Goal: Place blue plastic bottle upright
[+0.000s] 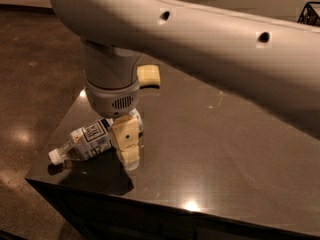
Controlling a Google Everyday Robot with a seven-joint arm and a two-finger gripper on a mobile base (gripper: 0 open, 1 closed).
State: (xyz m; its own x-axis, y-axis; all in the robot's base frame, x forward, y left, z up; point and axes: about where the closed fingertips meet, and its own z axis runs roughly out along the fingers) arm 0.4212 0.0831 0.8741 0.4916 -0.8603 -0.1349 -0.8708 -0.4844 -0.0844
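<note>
The blue plastic bottle (90, 139) lies on its side near the front left corner of the dark table (210, 154). Its white cap (54, 157) points left toward the table edge, and its pale label with a dark panel faces up. My gripper (126, 145) hangs straight down from the large white arm over the bottle's base end. One tan finger (125, 140) shows in front of the bottle. The other finger is hidden.
A small tan block (149, 76) lies on the table behind the arm. The table's left edge and front edge run close to the bottle. The white arm (200, 44) covers the upper view and hides the back of the table.
</note>
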